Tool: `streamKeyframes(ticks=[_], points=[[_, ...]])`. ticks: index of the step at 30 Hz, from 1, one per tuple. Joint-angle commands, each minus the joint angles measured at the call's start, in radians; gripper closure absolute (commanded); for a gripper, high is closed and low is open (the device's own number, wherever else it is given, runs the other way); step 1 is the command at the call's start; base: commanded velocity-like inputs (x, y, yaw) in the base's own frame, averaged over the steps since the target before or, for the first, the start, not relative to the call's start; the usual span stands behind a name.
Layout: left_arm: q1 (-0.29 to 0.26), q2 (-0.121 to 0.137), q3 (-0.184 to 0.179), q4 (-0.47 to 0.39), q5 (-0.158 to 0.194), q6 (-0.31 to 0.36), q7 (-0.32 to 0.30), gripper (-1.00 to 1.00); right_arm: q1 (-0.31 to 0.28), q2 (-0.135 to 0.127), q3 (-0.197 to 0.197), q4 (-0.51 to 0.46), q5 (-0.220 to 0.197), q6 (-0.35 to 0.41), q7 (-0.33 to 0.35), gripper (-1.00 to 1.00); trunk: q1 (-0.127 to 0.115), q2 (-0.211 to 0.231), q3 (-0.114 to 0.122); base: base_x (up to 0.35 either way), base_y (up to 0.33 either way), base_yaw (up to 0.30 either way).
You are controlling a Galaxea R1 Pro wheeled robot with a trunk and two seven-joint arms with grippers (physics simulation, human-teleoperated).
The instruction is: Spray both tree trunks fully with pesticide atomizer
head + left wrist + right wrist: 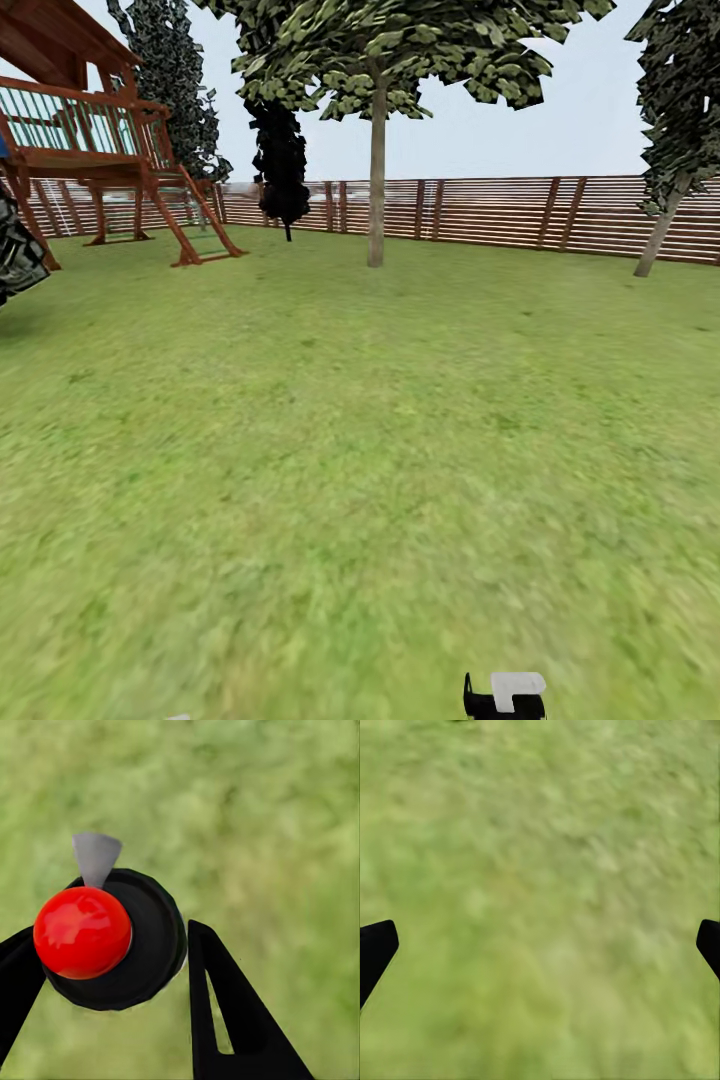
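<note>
In the left wrist view the pesticide atomizer (146,945), a dark round bottle with a red round top (82,932) and a grey nozzle (95,857), sits between the black fingers (225,1012) of my left gripper (105,952), which is shut on it above blurry green grass. My right gripper (540,945) hangs open over bare lawn with nothing between its fingertips. Far ahead in the head view a tree (377,170) with a bare beige trunk and blocky green leaves stands near the fence. A second tree (662,225) with a leaning trunk stands at the right.
A brown slatted fence (500,212) closes the lawn's far side. A wooden play frame (90,140) with a ladder stands at the back left, beside a narrow black cypress (282,170). A black-and-white part of my right arm (505,695) pokes in at the bottom edge.
</note>
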Motion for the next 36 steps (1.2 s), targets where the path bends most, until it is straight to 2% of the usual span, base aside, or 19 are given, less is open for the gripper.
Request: streamKeyframes(ticks=[1, 18, 26, 36], points=[[0.0, 0.0, -0.008, 0.0, 0.005, -0.003, 0.003, 1.0, -0.001, 0.0, -0.004, 0.001, 0.01, -0.001, -0.007, -1.0, 0.0, 0.0, -0.001, 0.338, 0.0, 0.0], [0.0, 0.0, -0.008, 0.0, 0.006, -0.001, 0.003, 1.0, -0.001, 0.0, -0.004, 0.001, 0.011, -0.001, -0.007, -1.0, 0.0, 0.0, -0.001, 0.338, 0.0, 0.002], [0.0, 0.0, -0.008, 0.0, 0.005, -0.002, 0.003, 1.0, -0.001, 0.0, -0.004, 0.001, 0.01, -0.001, -0.007, -1.0, 0.0, 0.0, -0.001, 0.338, 0.0, 0.17], [0.0, 0.0, -0.008, 0.0, 0.005, -0.001, 0.003, 1.0, -0.001, -0.001, -0.004, 0.002, 0.012, -0.001, -0.006, -1.0, 0.0, 0.0, -0.001, 0.338, 0.0, 0.016]])
